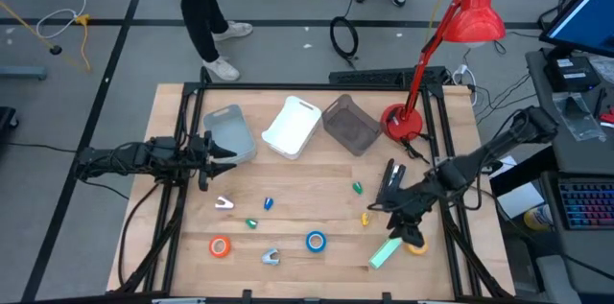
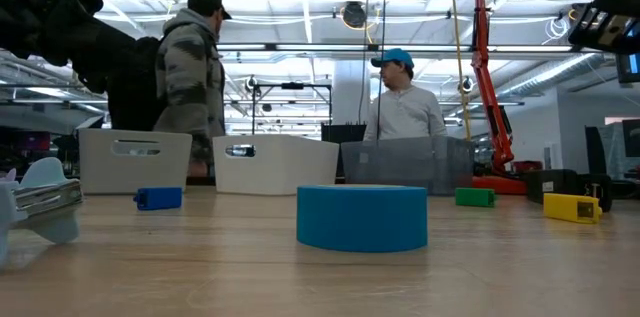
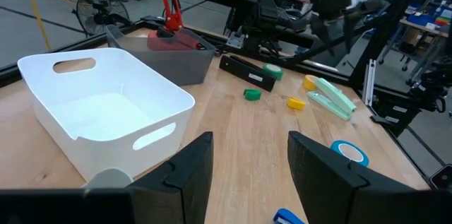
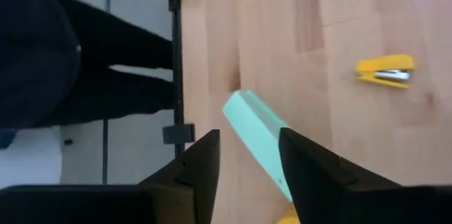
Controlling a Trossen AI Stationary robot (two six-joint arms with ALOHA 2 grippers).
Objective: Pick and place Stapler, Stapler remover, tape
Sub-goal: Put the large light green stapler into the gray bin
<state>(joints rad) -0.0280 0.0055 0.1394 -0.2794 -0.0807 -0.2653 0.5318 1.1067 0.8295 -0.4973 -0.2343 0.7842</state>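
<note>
The table (image 1: 317,170) carries three bins (image 1: 292,128), three tapes (image 1: 316,241), and one mint stapler (image 1: 385,254). The right pincer (image 4: 247,157) hovers apart over that stapler; the left pincer (image 3: 247,157) waits apart by the grey bin.

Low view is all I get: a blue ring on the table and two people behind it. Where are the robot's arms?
Observer: The right arm reaches down on the table's right side, its jaws apart over a mint-green stapler.
Operator: And the other arm?
Observer: The left arm waits at the left edge beside a grey bin, jaws apart with nothing between them.
Operator: Any more rings like my blue one?
Observer: Yes, an orange ring lies well to the left of the blue ring.
</note>
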